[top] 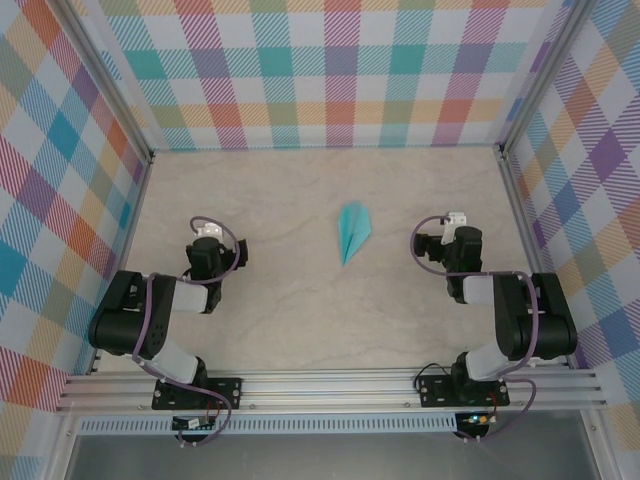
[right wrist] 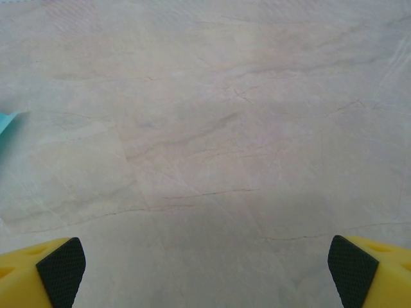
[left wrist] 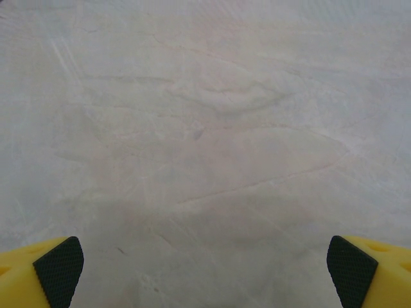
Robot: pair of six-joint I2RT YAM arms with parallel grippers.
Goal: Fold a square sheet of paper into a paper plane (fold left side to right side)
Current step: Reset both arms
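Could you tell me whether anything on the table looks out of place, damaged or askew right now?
Nothing stands out. The paper plane lies on the table, seemingly intact, tip toward the near edge. The left gripper and the right gripper are open and apart from it.

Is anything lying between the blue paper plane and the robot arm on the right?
No. In the top view, the stretch of table between the paper plane and the open right gripper is bare.
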